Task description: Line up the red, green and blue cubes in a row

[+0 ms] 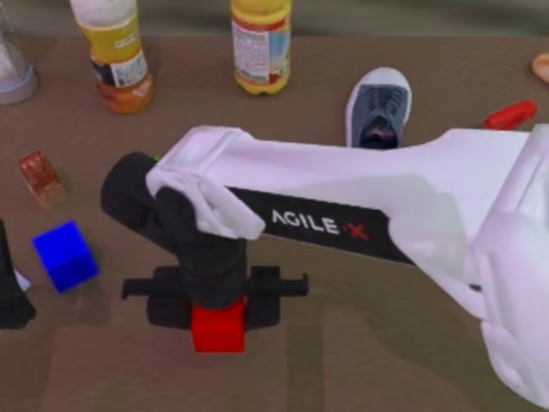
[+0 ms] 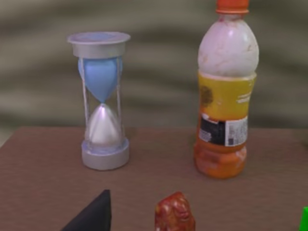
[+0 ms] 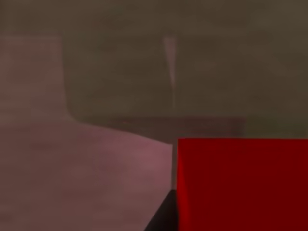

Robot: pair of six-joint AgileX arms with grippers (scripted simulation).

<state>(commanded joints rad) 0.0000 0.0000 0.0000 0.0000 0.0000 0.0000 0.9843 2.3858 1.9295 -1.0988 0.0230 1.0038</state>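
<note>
Right claw (image 1: 217,319) over the table's near middle, clamped on the red cube (image 1: 218,328) between its fingers

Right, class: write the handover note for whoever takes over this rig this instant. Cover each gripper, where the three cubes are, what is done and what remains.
Right gripper: reached across to the table's front centre, at the red cube; whether it is gripped or the fingers are open cannot be told.
Left gripper: parked at the table's left edge.
Blue cube: on the table at the left, apart from the red cube.
Green cube: mostly hidden under the right arm, only a sliver shows.
Done: no row yet.
Left: bring the three cubes into one line.
</note>
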